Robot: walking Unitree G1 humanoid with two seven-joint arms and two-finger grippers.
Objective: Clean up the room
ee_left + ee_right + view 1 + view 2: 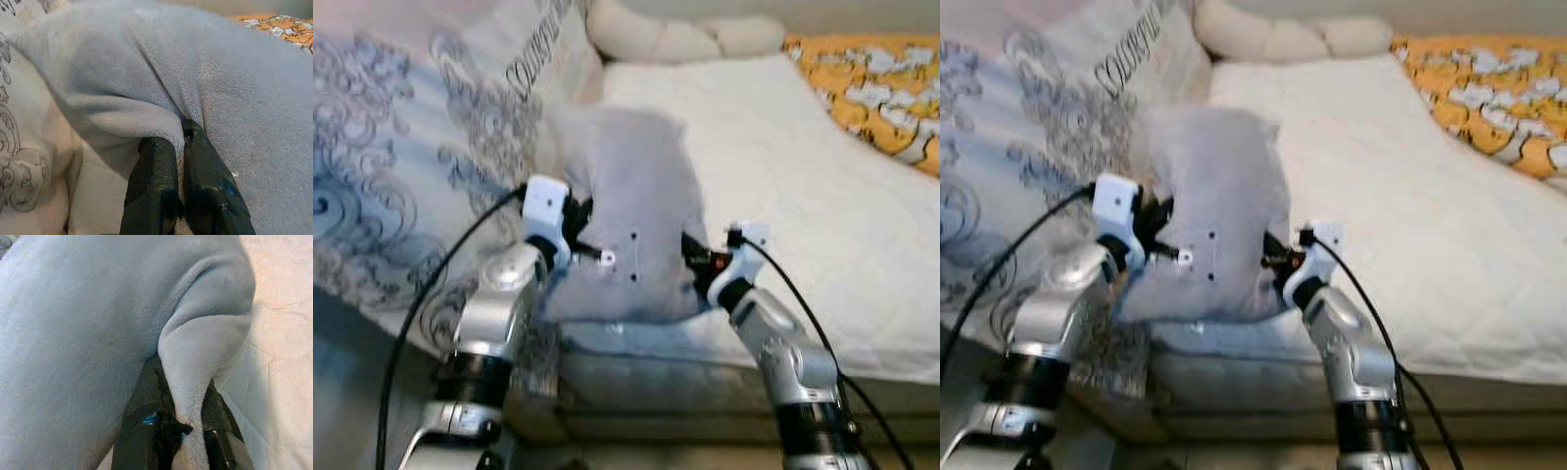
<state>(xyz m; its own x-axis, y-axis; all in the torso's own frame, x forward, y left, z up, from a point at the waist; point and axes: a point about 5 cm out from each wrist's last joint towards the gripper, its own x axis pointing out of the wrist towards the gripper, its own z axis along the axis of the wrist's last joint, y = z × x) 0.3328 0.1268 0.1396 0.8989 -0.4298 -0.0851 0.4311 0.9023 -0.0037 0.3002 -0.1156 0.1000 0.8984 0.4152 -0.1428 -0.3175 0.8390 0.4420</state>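
Both grippers pinching a grey fleece cushion over the edge of the bed

The grey cushion is held up above the near edge of the bed, right beside a big patterned pillow on the robot's left. The left gripper has its fingers closed tight on a fold of the fleece, and the right gripper is clamped on another fold on the other side, with fabric squeezed between its fingers. So the cushion sits between the two silver arms, held at both sides. Farther back there's a cream bolster at the head of the bed and an orange patterned cover off to the right.
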